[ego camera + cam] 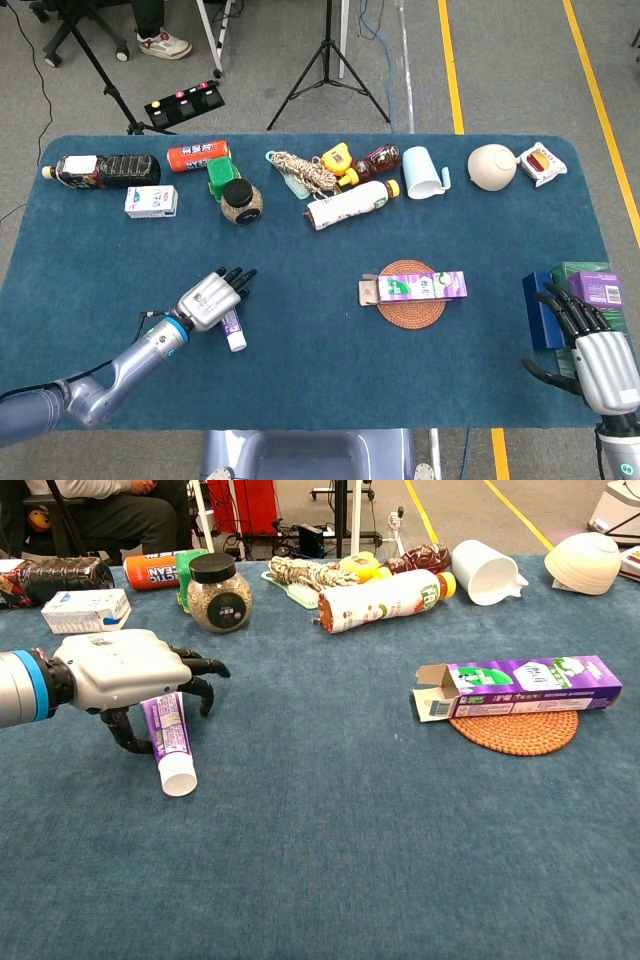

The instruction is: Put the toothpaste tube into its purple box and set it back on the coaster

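Note:
The purple-and-white toothpaste tube (pixel 232 328) (pixel 170 742) lies flat on the blue cloth at front left, cap toward me. My left hand (pixel 210 297) (pixel 125 670) hovers right over its rear end, thumb down on the tube's left side and fingers curling down on the right; no firm hold on the tube shows. The purple box (pixel 415 287) (pixel 520 683) lies on the round woven coaster (pixel 412 307) (pixel 515 730), its open flap end pointing left. My right hand (pixel 590 350) hovers at the table's right edge, fingers spread and holding nothing.
Along the back stand a seed jar (pixel 240 200) (pixel 218 592), a lying white bottle (pixel 350 203), a small milk carton (pixel 151 201), a white pitcher (pixel 425 173) and a bowl (pixel 492 166). Blue and green boxes (pixel 545 310) sit beside my right hand.

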Tool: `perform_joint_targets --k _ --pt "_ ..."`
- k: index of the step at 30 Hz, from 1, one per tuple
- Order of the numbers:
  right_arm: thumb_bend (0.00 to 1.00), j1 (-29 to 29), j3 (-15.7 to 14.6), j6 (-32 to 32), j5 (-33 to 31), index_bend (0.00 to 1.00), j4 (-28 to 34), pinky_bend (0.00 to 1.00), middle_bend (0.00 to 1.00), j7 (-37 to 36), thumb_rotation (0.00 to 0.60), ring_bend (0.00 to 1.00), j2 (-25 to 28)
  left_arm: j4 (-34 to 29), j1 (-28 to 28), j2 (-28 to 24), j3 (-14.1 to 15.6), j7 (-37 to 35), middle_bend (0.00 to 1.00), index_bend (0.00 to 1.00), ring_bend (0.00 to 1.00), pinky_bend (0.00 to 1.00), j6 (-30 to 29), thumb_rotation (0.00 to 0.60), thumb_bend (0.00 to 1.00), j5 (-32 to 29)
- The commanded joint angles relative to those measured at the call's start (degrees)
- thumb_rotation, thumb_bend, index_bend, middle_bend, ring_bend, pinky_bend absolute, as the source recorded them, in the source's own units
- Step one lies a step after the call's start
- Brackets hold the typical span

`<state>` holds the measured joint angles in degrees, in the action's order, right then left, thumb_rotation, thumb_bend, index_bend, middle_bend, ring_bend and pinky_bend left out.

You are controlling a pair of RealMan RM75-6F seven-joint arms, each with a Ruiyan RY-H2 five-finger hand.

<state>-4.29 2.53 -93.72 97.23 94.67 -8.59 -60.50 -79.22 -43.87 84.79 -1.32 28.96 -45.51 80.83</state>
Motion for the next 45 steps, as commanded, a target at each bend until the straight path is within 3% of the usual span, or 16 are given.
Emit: perform_joint_targets --k 1,9,20,26,34,38,45 --pt "0.01 0.02 0.02 -0.07 0.03 0.16 0.00 0.24 0.12 -0.08 0.600 0.20 0.02 0.25 0.04 0.19 0.30 0.00 0.19 0.41 0.22 0.36 -0.31 0.600 0.23 0.15" --pt "0.01 -0.01 -0.07 -0.02 0.17 0.16 0.02 0.24 0.12 -0.30 0.600 0.20 0.07 0.68 0.59 0.34 0.52 -0.64 0.38 0.57 0.39 0.55 -2.54 0.600 0.27 0.79" --pt "0.01 -0.18 -0.43 0.67 0.42 0.16 0.03 0.24 0.13 0.40 0.600 0.20 -0.19 -0.62 2.05 -2.56 -0.08 -3.57 0.41 0.60 0.41 0.58 -5.66 0.600 0.27 0.24" --pt "0.01 -1.25 -1.01 3.36 0.62 0.16 -0.41 0.25 0.13 1.85 0.600 0.21 -0.91 -5.08 3.38 -8.12 -1.55 -6.08 0.41 0.60 0.41 0.58 -8.00 0.600 0.27 -1.36" --pt "0.01 -7.39 -0.06 12.90 0.67 0.16 1.67 0.25 0.13 5.16 0.600 0.17 -0.07 -13.06 5.48 -20.06 -3.98 -6.98 0.41 0.60 0.41 0.58 -10.94 0.600 0.27 -5.13" --pt "0.00 -12.58 0.54 21.45 -0.07 0.15 4.25 0.22 0.11 6.57 0.600 0.12 0.26 -16.68 6.47 -25.53 -4.95 -6.85 0.41 0.60 0.42 0.58 -10.88 0.600 0.27 -9.14" --pt "0.00 -21.42 3.07 36.63 -6.82 0.06 6.24 0.12 0.02 9.78 0.600 0.00 -1.76 -22.83 7.70 -32.35 -6.51 -7.00 0.42 0.60 0.42 0.58 -11.74 0.600 0.27 -14.16"
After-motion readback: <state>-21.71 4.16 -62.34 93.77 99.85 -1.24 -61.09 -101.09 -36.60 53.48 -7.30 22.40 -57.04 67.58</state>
